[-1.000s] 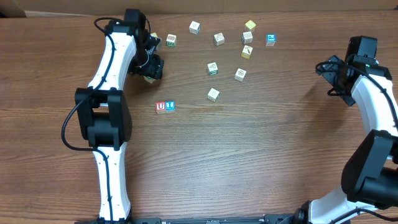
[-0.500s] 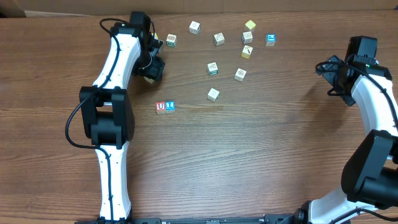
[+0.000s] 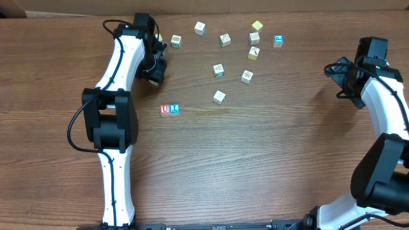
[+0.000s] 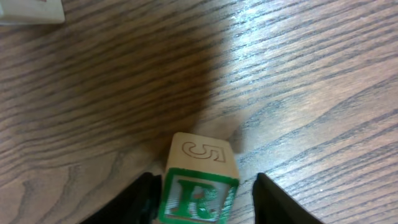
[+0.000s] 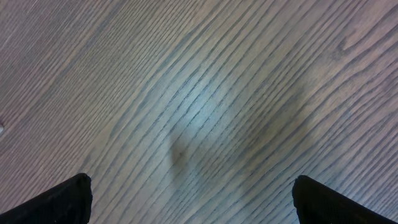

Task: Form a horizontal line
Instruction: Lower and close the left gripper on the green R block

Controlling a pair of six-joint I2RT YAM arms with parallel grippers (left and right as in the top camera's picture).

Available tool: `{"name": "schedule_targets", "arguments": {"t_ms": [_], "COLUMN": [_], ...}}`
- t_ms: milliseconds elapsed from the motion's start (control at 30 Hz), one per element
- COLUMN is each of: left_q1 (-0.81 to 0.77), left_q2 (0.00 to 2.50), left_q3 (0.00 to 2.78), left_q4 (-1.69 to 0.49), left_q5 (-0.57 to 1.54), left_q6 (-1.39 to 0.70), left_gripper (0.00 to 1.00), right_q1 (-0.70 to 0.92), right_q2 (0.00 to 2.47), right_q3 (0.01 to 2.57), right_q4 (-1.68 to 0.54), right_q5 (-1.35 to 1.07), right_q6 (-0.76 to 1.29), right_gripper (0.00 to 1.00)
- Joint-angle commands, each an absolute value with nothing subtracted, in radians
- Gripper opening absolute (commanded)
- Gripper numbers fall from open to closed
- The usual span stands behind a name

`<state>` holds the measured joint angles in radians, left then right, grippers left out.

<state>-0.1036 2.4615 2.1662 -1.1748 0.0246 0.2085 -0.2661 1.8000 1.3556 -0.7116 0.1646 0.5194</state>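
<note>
I judge the row half built: U [image 3: 165, 110] and blue cube [image 3: 175, 109] touch on the table [image 3: 255, 166]. The R cube [image 4: 199, 186] sits between the left gripper's [image 3: 155, 70] jaws. I can't tell if it's pinched. The right gripper [image 5: 189, 193] has its jaws spread, empty.

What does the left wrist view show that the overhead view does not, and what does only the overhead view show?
Only the left wrist view: the lettering on the green R cube, with an outlined 5 on its upper face, and the gaps between it and the left hand's fingers. Only the overhead view: the touching red U cube and blue letter cube, the loose cubes beyond, and the right arm. Both: the wooden table and the left hand.
</note>
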Motion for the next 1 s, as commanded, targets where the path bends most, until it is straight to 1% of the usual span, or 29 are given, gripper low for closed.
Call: {"name": "schedule_targets", "arguments": {"t_ms": [0, 33, 67, 433, 600, 700, 833, 900, 967], "left_q1": [-0.107, -0.107, -0.107, -0.107, -0.107, -0.107, -0.107, -0.107, -0.107], "left_q2": [2.481, 2.481, 2.481, 2.481, 2.481, 2.481, 2.477, 2.474, 2.470], "left_q3": [2.161, 2.161, 2.161, 2.161, 2.161, 2.161, 2.161, 2.162, 2.162], "left_q4": [-1.166, -1.165, -1.165, -1.153, -1.151, -1.152, -1.152, -1.153, -1.158], "left_q5": [0.019, 0.019, 0.019, 0.019, 0.019, 0.019, 0.019, 0.019, 0.019], "left_q6": [0.185, 0.181, 0.178, 0.144, 0.141, 0.141, 0.109, 0.105, 0.103], "left_gripper": [0.39, 0.37, 0.37, 0.47, 0.42, 0.35, 0.33, 0.30, 0.30], "right_q1": [-0.266, -0.266, -0.266, -0.266, -0.266, -0.266, -0.266, -0.266, -0.266], "right_q2": [1.784, 1.784, 1.784, 1.784, 1.784, 1.784, 1.784, 1.784, 1.784], "right_q3": [1.368, 1.368, 1.368, 1.368, 1.368, 1.368, 1.368, 1.368, 1.368], "right_q4": [-0.710, -0.710, -0.710, -0.710, -0.710, -0.710, -0.710, -0.710, -0.710], "right_q5": [0.176, 0.176, 0.176, 0.176, 0.176, 0.176, 0.176, 0.176, 0.176], "right_q6": [0.515, 0.515, 0.515, 0.515, 0.515, 0.515, 0.515, 0.515, 0.515], "right_gripper": [1.00, 1.00, 1.00, 1.00, 1.00, 1.00, 1.00, 1.00, 1.00]}}
